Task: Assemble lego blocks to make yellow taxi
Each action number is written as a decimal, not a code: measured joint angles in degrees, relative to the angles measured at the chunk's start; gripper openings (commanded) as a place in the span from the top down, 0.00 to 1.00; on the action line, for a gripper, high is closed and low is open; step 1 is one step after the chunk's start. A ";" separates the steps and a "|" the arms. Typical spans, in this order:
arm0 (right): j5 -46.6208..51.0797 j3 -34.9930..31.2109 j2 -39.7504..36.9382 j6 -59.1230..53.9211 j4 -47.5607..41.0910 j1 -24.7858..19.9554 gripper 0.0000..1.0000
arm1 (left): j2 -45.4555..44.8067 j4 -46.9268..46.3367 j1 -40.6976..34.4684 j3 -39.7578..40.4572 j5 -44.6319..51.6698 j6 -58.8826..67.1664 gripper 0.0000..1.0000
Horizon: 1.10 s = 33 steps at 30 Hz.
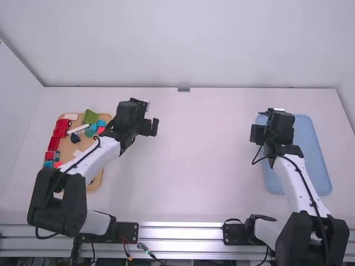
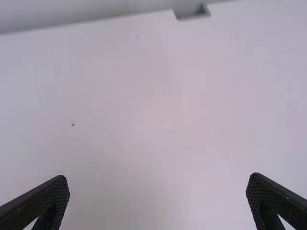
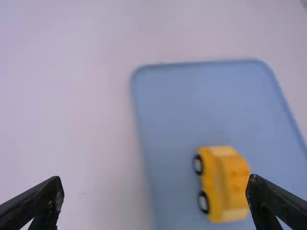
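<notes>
I see the yellow taxi point(image 3: 224, 184) built and lying on the blue tray point(image 3: 184, 108), so I judge only backing away is left; my right gripper point(image 3: 156, 178) stands wide open with nothing between its fingers, and my left gripper point(image 2: 159, 177) is likewise spread and empty; the right one is already well above the car, so I'd just swing it off the tray, fingers wide

This looks like a robotics lab. Two white, black-jointed robot arms point(image 1: 104, 156) stand by a silver metal rail point(image 1: 180, 234) with thin exposed wires point(image 1: 147, 249), at a white table point(image 1: 194, 160) enclosed by plain white walls point(image 1: 183, 44).
</notes>
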 measured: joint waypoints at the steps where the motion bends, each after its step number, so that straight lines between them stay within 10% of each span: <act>1: -0.63 0.00 -0.35 0.02 -0.17 2.82 0.01 | -2.89 -0.59 -2.40 -0.35 -2.78 -0.61 0.01; 12: -3.34 -0.02 -0.72 0.50 2.25 21.31 0.04 | -17.84 -8.11 -7.72 -1.22 -7.37 -1.75 0.04; 33: -9.27 -18.36 -21.03 5.22 11.30 5.09 0.41 | -37.27 -2.36 11.26 -21.75 -2.89 0.83 0.42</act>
